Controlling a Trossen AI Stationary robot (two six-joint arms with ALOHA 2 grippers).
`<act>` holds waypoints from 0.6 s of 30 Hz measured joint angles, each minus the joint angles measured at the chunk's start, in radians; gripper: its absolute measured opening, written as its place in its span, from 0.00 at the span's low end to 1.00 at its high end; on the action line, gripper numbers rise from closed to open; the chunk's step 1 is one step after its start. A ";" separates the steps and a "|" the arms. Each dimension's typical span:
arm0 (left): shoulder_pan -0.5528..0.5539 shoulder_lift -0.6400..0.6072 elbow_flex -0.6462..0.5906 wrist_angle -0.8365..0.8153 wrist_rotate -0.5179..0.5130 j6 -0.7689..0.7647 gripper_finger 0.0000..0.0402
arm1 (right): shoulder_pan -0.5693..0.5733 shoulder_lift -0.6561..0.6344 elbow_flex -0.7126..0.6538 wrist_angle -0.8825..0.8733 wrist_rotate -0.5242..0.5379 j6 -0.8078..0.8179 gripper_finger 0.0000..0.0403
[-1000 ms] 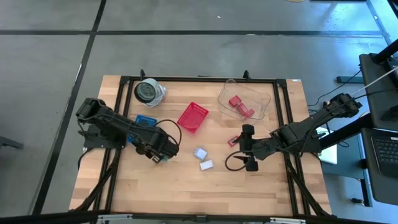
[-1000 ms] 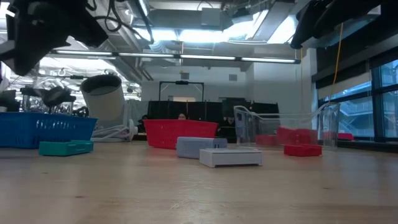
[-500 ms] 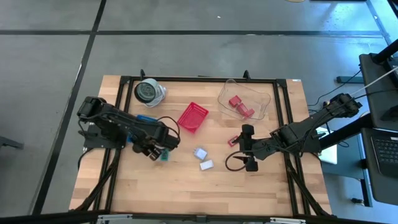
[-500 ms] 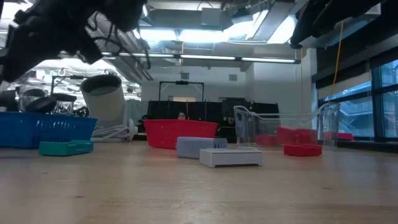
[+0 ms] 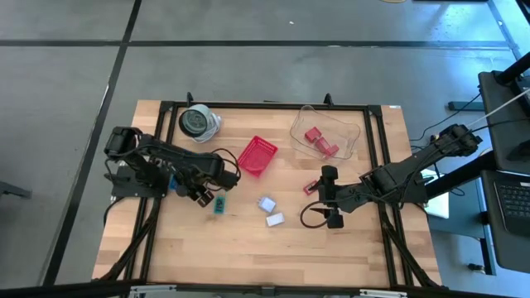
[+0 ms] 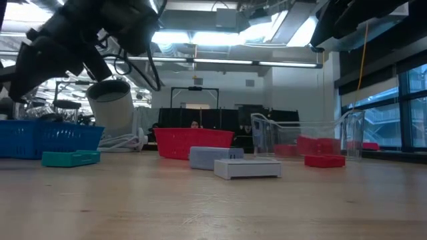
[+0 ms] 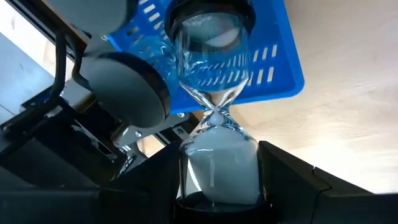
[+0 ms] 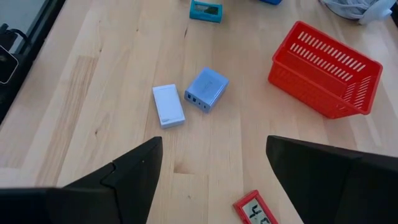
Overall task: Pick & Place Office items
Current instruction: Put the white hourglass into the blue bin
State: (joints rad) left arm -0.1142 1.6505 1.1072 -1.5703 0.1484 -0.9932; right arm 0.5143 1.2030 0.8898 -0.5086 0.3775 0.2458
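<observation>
Glass and black end caps mark the hourglass [image 7: 214, 124] gripped in the left claw [image 7: 217, 186], whose two dark fingers press against its lower bulb; it is carried above the blue basket [image 7: 273, 68] at the tabletop's left side, presumably because that basket is where it is meant to go. From above, the left claw [image 5: 201, 192] sits between the blue basket, mostly hidden beneath the arm, and the teal piece [image 5: 219, 204], which lies flat on the wooden tabletop [image 5: 248, 248] just beside it. Farther right stands the red mesh basket [image 5: 257, 155], seemingly empty, though its floor is hard to judge. Below it lie the pale-blue block [image 5: 267, 203] and the white block [image 5: 275, 219], close together but apart, both untouched and probably waiting their turn. Next comes a small red item [image 5: 311, 188] with a pale face, just beside the right claw [image 5: 330, 197], which hovers with its fingers spread and nothing between them, likely idle. At the far right the clear tray [image 5: 325, 132] holds red pieces [image 5: 320, 141], whose exact shapes cannot be made out. A white-rimmed round container [image 5: 198, 122] at the back left lies just inside the frame rail.
</observation>
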 joint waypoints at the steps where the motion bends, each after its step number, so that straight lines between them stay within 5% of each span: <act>1: 0.010 0.000 0.000 0.000 0.000 0.008 0.49 | 0.000 0.000 0.000 0.000 0.000 0.001 0.72; 18: 0.043 0.001 0.000 0.000 0.002 0.033 0.49 | 0.000 0.000 0.000 0.000 0.000 0.000 0.72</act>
State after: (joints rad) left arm -0.0714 1.6510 1.1072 -1.5707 0.1505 -0.9604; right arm 0.5140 1.2030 0.8898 -0.5091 0.3775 0.2459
